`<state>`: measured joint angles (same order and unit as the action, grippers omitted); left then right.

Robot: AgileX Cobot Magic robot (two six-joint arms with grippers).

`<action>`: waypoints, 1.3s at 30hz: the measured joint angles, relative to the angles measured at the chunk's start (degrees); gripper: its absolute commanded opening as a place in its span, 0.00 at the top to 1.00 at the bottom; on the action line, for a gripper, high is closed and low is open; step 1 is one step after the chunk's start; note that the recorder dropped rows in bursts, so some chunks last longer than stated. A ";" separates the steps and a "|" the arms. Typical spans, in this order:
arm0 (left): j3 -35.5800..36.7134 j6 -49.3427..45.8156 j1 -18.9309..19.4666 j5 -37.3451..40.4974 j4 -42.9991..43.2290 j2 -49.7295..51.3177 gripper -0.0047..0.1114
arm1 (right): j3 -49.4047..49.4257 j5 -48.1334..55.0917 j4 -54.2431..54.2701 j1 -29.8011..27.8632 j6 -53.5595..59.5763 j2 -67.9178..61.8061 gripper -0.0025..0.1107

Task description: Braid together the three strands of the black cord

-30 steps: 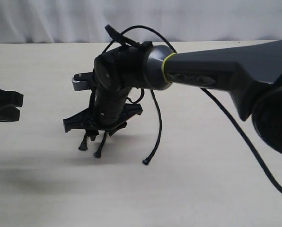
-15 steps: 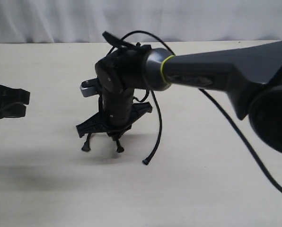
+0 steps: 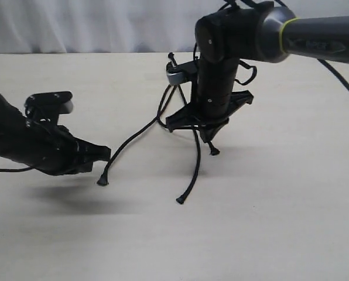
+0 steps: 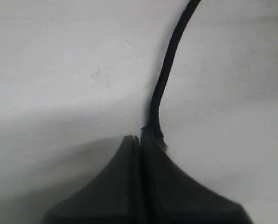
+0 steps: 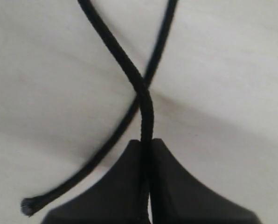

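Right gripper (image 5: 146, 144) is clamped tight on one strand (image 5: 143, 100) (it crosses a second strand (image 5: 160, 39) on the table (image 5: 232, 70)); left gripper (image 4: 140, 140) is pressed closed, third strand (image 4: 164, 74) lying below its tip, not held; black cord (image 3: 197, 161) sprawls between both arms

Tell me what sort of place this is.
Probably a robot lab bench: a pale table, a plain white curtain behind, and a robot's left hand closed with a strand of the black cord lying below its tip and right hand pinching another strand.
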<state>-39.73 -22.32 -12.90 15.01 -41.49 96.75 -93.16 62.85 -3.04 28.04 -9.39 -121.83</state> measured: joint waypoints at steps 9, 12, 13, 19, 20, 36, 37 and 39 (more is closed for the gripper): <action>-1.16 0.00 -5.83 -6.49 -2.21 5.13 0.96 | 10.41 -7.90 3.04 -2.75 0.44 -0.36 0.94; -1.80 0.00 -5.98 -6.88 -2.31 5.13 0.96 | 12.68 -10.46 7.03 -2.75 0.57 -0.83 0.91; -1.98 0.00 -5.98 -7.00 -2.44 5.13 0.96 | 13.01 -11.18 8.18 -2.87 0.68 -0.83 0.89; -1.96 0.00 -6.39 -7.00 -2.44 5.35 0.96 | 13.23 -13.72 13.12 -2.24 1.74 -0.59 0.71; -1.96 0.00 -6.39 -6.86 -2.44 5.49 0.96 | 13.23 -13.76 13.40 -2.14 1.89 -0.59 0.69; -1.96 0.00 -1.42 -2.51 2.22 -0.95 0.96 | 10.59 -11.27 16.88 2.71 -1.89 0.79 0.65; -1.96 0.00 -0.26 -1.67 2.84 -1.74 0.96 | 10.68 -11.43 16.88 3.28 -2.81 -0.18 0.65; -1.96 0.00 1.62 -0.30 4.33 -2.97 0.96 | 10.80 -11.41 16.03 3.96 -5.08 -1.39 0.65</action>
<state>-41.69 -22.32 -11.28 14.70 -37.17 93.77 -82.36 51.44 12.99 32.01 -14.47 -123.22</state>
